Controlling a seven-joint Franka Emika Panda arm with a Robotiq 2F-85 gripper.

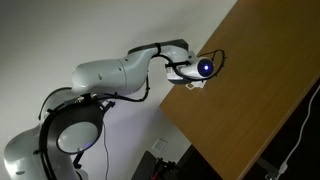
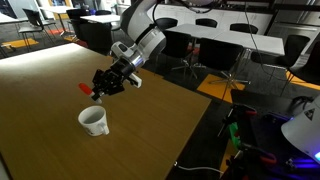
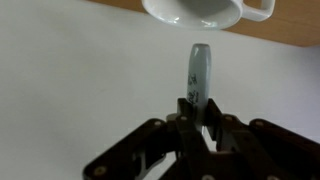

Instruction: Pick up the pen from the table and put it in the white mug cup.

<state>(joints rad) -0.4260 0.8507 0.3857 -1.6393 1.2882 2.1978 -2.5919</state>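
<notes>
My gripper is shut on the pen, whose red-orange end sticks out to the left, and holds it above the table. The white mug cup stands upright on the table, just below and in front of the gripper. In the wrist view the pen looks whitish and points out from between my fingers toward the mug at the top edge, with its handle to the right. In an exterior view the gripper hangs over the brown board; the mug shows only partly there.
The table's edge runs close to the right of the mug. Beyond it are dark chairs, desks and cables on the floor. The arm's white base stands beside the board.
</notes>
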